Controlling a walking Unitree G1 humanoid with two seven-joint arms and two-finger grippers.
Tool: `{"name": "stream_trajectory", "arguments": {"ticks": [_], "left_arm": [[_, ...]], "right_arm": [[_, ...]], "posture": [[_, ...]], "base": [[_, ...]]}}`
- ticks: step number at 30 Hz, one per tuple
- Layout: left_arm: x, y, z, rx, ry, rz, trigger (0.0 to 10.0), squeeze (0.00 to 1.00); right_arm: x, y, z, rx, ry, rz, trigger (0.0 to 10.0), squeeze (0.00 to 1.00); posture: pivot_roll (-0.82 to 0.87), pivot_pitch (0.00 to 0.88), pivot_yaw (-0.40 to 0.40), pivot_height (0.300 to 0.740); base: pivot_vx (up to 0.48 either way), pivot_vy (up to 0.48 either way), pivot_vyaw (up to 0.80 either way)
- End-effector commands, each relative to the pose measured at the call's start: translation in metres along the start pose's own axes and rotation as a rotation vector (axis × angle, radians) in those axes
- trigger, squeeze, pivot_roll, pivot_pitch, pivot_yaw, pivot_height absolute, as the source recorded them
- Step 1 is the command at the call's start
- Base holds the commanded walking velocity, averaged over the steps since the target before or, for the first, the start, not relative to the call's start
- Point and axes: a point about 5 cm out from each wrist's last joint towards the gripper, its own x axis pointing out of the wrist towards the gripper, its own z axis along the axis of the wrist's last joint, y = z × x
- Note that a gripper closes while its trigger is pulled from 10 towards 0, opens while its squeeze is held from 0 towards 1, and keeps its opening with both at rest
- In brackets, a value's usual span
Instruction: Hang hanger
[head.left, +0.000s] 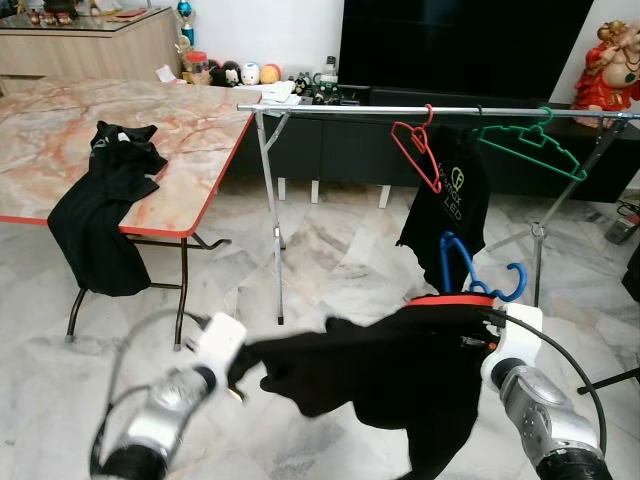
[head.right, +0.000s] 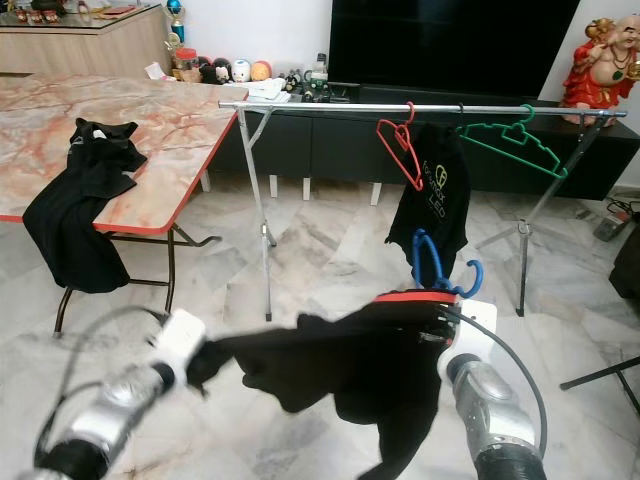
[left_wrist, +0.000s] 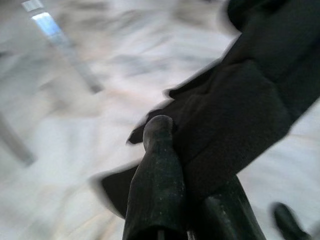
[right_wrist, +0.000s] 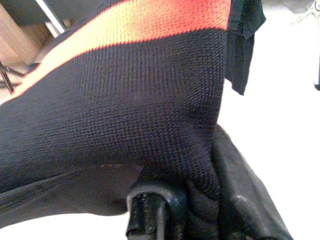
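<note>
Grippers hold a black shirt (head.left: 400, 370) up between them, low over the marble floor (head.left: 330, 260). The left gripper (head.left: 238, 368) pinches one end of the shirt; its fingers (left_wrist: 157, 190) are closed on the dark cloth. The right gripper (head.right: 440, 335) is closed on the shirt's collar, which has an orange stripe. A blue hanger (head.left: 470, 275) sticks up from the collar, its hook well below the metal rail (head.left: 420, 109). On the rail hang a red hanger (head.left: 415, 145), a green hanger (head.left: 535, 145) and another black shirt (head.left: 452, 205). More black clothes (head.left: 105, 200) lie draped over the edge of the table (head.left: 190, 140) on the left.
</note>
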Motion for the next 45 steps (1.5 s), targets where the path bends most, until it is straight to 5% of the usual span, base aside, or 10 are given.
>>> {"name": "stream_trajectory", "arguments": {"ticks": [1,2,3,4,5,15,36,37,38,45], "left_arm": [[-0.004,-0.010,0.011,0.053,-0.038,-0.159,2.5,0.00],[-0.005,-0.014,0.012,0.067,-0.043,-0.192,2.5,0.00],[-0.006,-0.015,0.015,0.063,-0.059,-0.203,10.0,0.38],[-0.005,-0.014,0.019,0.054,-0.085,-0.193,10.0,0.95],[-0.005,-0.013,0.021,0.047,-0.093,-0.191,10.0,1.00],[-0.033,-0.004,0.033,0.139,-0.064,-0.353,10.0,1.00],[-0.034,-0.040,0.044,0.207,-0.043,-0.517,10.0,1.00],[-0.033,-0.042,0.045,0.212,-0.043,-0.515,10.0,0.65],[-0.031,-0.045,0.045,0.215,-0.042,-0.520,10.0,0.00],[-0.025,-0.063,0.044,0.229,-0.028,-0.577,10.0,0.00]], "right_arm": [[-0.001,-0.011,0.015,-0.075,-0.017,-0.025,10.0,0.00],[-0.001,-0.010,0.016,-0.088,-0.012,-0.012,10.0,0.00],[-0.001,-0.008,0.017,-0.158,-0.005,0.007,10.0,0.00],[0.000,-0.006,0.018,-0.271,0.009,0.035,10.0,0.00],[0.000,-0.003,0.018,-0.328,0.022,0.061,10.0,0.00],[0.000,0.020,0.007,-0.923,0.223,0.445,10.0,0.00],[-0.016,0.060,-0.016,-1.223,0.394,1.064,10.0,0.00],[-0.016,0.063,-0.016,-1.219,0.391,1.080,10.0,0.00],[-0.017,0.065,-0.017,-1.216,0.385,1.098,10.0,0.00],[-0.021,0.078,-0.017,-1.185,0.322,1.185,10.0,0.00]], "posture": [[0.01,0.000,-0.030,0.740],[0.01,0.000,-0.030,0.740],[0.01,0.000,-0.029,0.740],[0.01,0.000,-0.028,0.740],[0.01,0.000,-0.028,0.740],[0.03,0.000,-0.047,0.740],[0.07,0.000,-0.088,0.740],[0.07,0.000,-0.088,0.740],[0.07,0.000,-0.089,0.740],[0.06,0.000,-0.088,0.740]], "base": [[0.000,0.000,0.00],[0.000,0.000,0.00],[0.000,0.000,0.00],[0.000,0.000,0.00],[0.000,0.000,0.00],[0.000,0.000,0.00],[0.000,0.000,0.00],[0.000,0.000,0.00],[0.000,0.000,0.00],[0.000,0.000,0.00]]}}
